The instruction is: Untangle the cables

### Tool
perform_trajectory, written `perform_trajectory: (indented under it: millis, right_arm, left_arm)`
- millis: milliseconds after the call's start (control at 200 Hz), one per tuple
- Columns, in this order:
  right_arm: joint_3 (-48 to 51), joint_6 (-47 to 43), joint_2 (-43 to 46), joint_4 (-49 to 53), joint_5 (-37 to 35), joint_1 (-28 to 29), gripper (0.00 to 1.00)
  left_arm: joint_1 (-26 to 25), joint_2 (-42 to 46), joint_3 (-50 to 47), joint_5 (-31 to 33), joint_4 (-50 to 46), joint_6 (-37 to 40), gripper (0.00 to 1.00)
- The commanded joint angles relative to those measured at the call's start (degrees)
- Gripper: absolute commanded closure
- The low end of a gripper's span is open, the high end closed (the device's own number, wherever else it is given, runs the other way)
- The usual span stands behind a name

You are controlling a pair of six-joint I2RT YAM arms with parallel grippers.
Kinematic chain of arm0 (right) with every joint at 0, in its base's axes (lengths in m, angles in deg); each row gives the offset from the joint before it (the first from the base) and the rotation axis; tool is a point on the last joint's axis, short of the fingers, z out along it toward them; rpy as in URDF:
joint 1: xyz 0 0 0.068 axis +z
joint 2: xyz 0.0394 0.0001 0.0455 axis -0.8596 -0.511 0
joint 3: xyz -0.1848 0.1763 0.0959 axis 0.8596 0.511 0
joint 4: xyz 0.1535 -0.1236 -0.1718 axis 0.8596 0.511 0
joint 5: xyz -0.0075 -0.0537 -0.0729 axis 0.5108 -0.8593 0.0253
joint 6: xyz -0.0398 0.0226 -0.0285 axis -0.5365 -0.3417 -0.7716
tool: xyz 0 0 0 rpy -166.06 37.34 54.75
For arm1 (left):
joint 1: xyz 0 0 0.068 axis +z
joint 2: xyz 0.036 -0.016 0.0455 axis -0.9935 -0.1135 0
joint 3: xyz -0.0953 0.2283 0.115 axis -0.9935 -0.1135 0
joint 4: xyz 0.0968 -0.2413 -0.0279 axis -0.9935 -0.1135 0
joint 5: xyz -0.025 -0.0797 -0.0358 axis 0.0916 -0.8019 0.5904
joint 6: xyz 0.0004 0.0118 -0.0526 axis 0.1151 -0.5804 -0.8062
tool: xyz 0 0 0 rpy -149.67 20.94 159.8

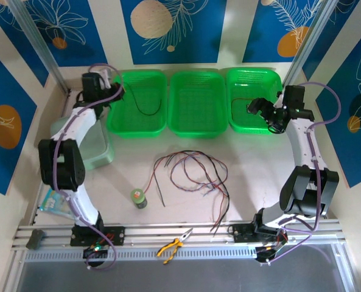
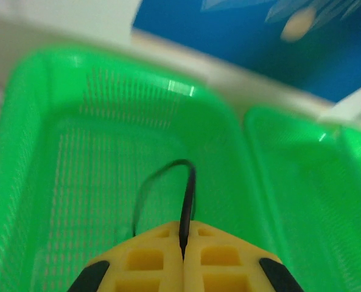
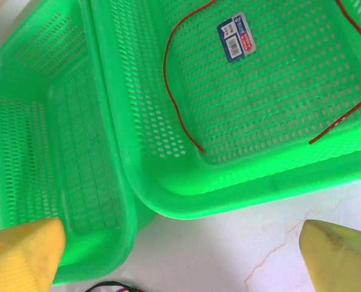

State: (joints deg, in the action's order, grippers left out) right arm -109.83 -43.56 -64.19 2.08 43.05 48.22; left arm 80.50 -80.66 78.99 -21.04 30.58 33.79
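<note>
while the left end effector [image 2: 183,252] hangs over the left basket [image 2: 46,152] with its yellow fingers pressed together on one end of a black cable [image 2: 189,182], that cable loops down to the basket's floor, so letting go looks like all that is left there. the right end effector [image 3: 183,249] is spread wide and holds nothing, poised above the near rim of the right basket [image 3: 168,194], where a red cable [image 3: 171,91] lies loose inside. the tangle [image 1: 192,176] of black, red and bluish strands sits on the table [image 1: 259,176] between the two arms, back toward their bases from both end effectors. its longest strands run roughly far to near down its right side. the empty right arm appears the nearer, so i judge the next reach is its to make.
</note>
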Motion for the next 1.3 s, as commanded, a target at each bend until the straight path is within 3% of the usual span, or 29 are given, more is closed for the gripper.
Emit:
perform_trajectory:
  millis: [0,30,140,210,290,470,535,855,960,1130,1295]
  right_arm:
    - [0.6,0.2,1.7,0.3,2.2,0.6,0.01]
    - [0.8,0.3,1.7,0.2,2.2,0.7,0.01]
    - [0.9,-0.2,1.8,0.2,1.9,0.7,0.01]
    - [0.8,-0.7,1.8,0.7,1.9,0.7,0.01]
    - [0.9,-1.0,2.1,1.0,1.9,0.5,0.01]
    - [1.3,-1.2,2.8,1.8,1.5,0.8,0.01]
    - [1.8,-1.2,3.2,2.1,1.3,0.8,0.01]
    - [2.5,-1.8,5.7,4.3,0.3,1.8,0.01]
    - [3.5,-1.6,6.3,4.2,0.4,2.0,0.01]
    - [5.0,-1.7,6.7,3.9,0.9,2.0,0.01]
    - [5.0,-1.7,6.4,3.8,1.0,1.9,0.01]
  left_arm:
    - [-2.4,-4.2,4.8,2.7,-10.6,5.8,1.00]
    - [-2.3,-6.2,7.0,2.3,-13.7,6.0,0.99]
    - [-2.5,-11.8,13.0,0.8,-21.9,7.1,0.74]
    - [-2.5,-12.6,13.4,1.2,-22.6,7.2,0.44]
    - [-2.5,-12.1,13.0,2.0,-22.2,7.5,0.21]
    - [-3.7,-8.9,11.4,5.2,-21.2,10.7,0.10]
    - [-4.6,-7.6,11.3,7.2,-21.6,11.5,0.00]
    - [-7.4,-1.6,17.2,12.0,-28.6,14.5,0.00]
    - [-7.5,-0.5,18.6,16.3,-32.3,15.3,0.00]
    - [-7.5,-0.2,21.2,25.4,-37.8,22.6,0.06]
    - [-6.9,-2.4,24.0,26.8,-41.9,25.2,0.15]
